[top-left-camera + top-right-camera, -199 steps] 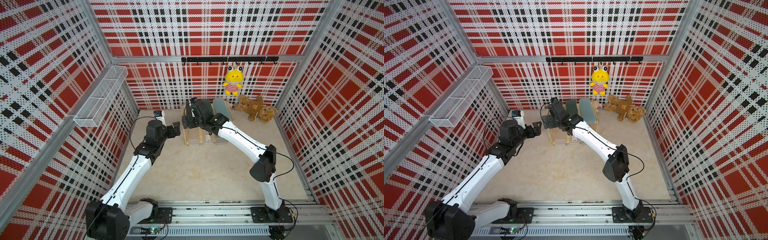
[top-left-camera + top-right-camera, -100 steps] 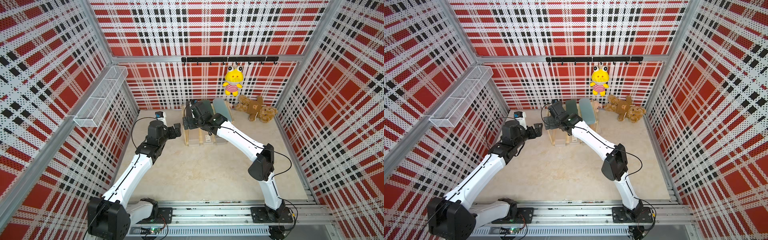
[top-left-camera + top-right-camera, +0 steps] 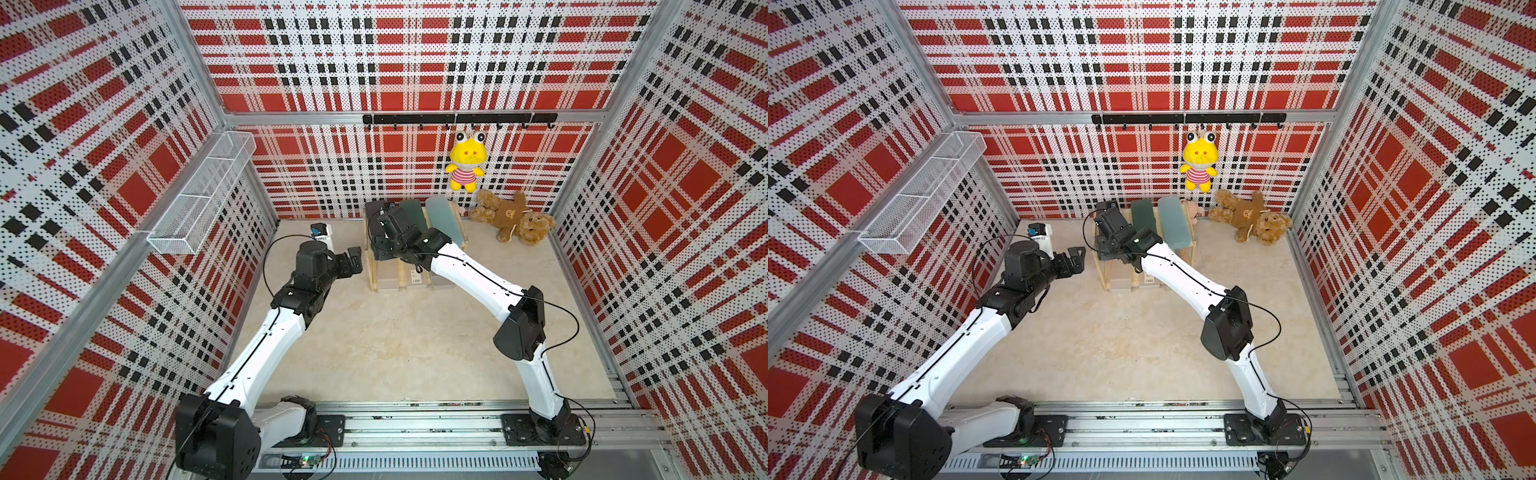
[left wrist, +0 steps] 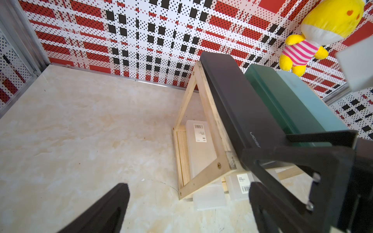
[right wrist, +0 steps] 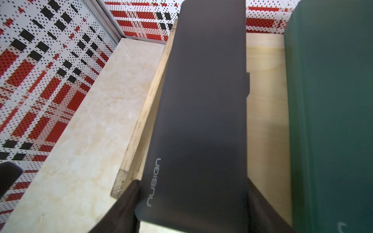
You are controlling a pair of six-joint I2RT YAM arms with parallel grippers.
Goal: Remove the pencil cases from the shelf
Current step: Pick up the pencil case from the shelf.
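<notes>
The right claw [image 5: 191, 198] is clamped on the near end of the black case [image 5: 203, 100], which lies on the top tier of the shelf [image 5: 141, 125], against its side rim. Gripped at one end, the case may twist free, or snag the rim and drag the shelf. The left claw [image 3: 352, 259] hovers beside it, jaws apart.

Bright, even, seemingly overhead lighting; soft shadows; wide-angle bending at edges; right wrist view blurred close up on black case [image 5: 201, 100].

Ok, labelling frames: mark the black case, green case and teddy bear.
black case [image 5: 201, 100], right wrist view, lid centre
green case [image 4: 280, 100], left wrist view, top face
teddy bear [image 3: 509, 216], a top view, belly
</notes>
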